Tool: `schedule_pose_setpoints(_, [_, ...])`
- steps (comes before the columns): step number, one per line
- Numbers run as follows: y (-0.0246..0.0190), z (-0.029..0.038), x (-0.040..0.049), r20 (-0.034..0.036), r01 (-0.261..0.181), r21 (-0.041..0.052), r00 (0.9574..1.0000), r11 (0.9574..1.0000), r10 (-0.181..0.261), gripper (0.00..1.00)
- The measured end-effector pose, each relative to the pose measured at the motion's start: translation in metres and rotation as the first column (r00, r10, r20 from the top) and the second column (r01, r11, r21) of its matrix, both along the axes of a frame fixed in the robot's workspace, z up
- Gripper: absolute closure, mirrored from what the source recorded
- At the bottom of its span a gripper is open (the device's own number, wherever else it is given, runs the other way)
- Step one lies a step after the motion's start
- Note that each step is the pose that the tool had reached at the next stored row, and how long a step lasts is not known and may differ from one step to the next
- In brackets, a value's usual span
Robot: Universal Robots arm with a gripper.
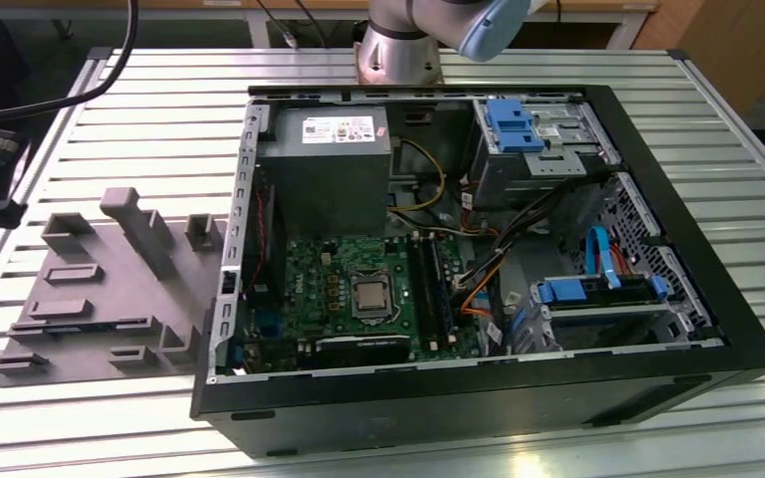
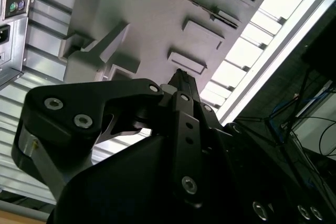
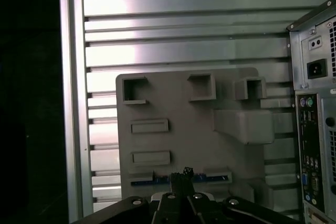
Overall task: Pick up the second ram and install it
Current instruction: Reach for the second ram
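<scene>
In the first wrist view the second ram [image 3: 147, 182] shows as a thin dark blue strip lying in a slot of the grey holder tray [image 3: 189, 124]. My gripper [image 3: 182, 174] hangs well above the tray, and its tips line up with the middle of the strip in that picture. The fingers are shut together with nothing between them. The second wrist view shows the gripper [image 2: 181, 75] from the side, over the same tray [image 2: 157, 19]. The green motherboard [image 1: 343, 279], with its long black slots [image 1: 428, 284], lies inside the open computer case [image 1: 701, 299].
The tray [image 1: 104, 289] lies on the slatted metal table [image 1: 156, 110] at the exterior view's left, beside the case. Its raised blocks stand up from it. Inside the case are a grey power supply [image 1: 323, 169], cables and blue drive brackets [image 1: 582, 291]. The arm's base [image 1: 402, 50] stands behind the case.
</scene>
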State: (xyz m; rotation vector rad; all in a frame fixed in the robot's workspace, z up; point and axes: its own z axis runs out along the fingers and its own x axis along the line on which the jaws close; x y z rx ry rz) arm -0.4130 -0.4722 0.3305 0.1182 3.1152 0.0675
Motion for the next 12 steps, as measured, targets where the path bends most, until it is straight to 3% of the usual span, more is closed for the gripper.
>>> schedule_pose_setpoints(12, [-0.005,-0.0026,-0.0006,0.0,0.0,0.0,1.0,1.0,0.0,0.89])
